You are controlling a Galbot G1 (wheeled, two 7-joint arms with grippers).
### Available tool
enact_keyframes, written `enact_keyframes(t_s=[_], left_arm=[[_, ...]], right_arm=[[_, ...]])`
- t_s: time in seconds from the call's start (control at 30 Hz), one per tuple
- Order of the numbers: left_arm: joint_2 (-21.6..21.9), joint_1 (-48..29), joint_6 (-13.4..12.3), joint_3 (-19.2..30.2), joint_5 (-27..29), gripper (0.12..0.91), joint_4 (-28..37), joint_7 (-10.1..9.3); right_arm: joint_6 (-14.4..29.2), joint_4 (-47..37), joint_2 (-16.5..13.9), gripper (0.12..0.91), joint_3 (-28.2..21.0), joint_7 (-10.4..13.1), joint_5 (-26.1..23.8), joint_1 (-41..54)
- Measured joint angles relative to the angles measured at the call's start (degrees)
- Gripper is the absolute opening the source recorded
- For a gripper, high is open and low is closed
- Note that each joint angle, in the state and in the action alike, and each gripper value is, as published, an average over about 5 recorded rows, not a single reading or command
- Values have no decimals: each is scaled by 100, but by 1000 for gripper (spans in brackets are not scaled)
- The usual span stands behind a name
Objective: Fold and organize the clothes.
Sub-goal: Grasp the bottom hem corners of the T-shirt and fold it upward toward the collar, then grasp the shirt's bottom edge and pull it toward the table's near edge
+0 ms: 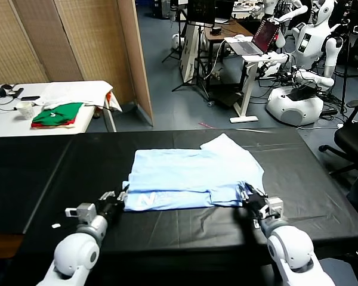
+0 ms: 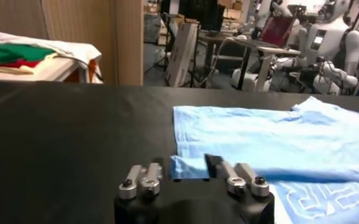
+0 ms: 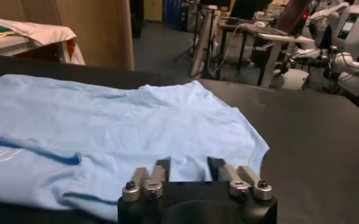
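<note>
While the pale blue T-shirt [image 1: 194,177] lies partly folded on the black table [image 1: 48,179], both grippers hover above its near edge, fingers spread and grasping nothing: the left gripper [image 1: 115,201] at the left corner by the white lettering [image 1: 147,200], the right gripper [image 1: 250,196] at the right corner.

Counts: 1 pale blue T-shirt [image 1: 194,177], white lettering showing, on 1 black counter [image 1: 42,179]. 2 end effectors: left end effector [image 1: 120,197], right end effector [image 1: 246,193], 2 fingers ea. Bkgd: 1 white side table [image 1: 6,122] w/ 1 green folded garment [image 1: 59,113] over 1 red garment [image 1: 51,124], 1 white cloth [image 1: 77,91], 1 cup [image 1: 25,109], 1 pr headphones [image 1: 6,90]. 1 laptop [image 1: 256,37] on 1 standing desk [image 1: 247,83]. 1 office chair [image 1: 353,140]. White robots in bkgd, at least 2.
</note>
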Motion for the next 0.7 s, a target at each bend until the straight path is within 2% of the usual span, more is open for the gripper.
enact_keyframes(t_s=[0.3,0.4,0.53,0.63,0.7], left_arm=[[-133,656,33,-57,0,907,-421,7],[-147,769,41,-48,-4,907,-450,10],[-151,837,55,-40,-7,907,-446,20],[-155,854,69,-37,-2,902,-407,27],[-155,867,91,-37,18,873,-379,40]], right_arm=[[97,-11,84,905,440,22,345,-459],[114,-74,100,880,492,24,393,-461],[136,-160,150,800,492,10,386,-418],[151,-188,171,685,483,-7,371,-400],[158,-192,173,568,482,-13,364,-399]])
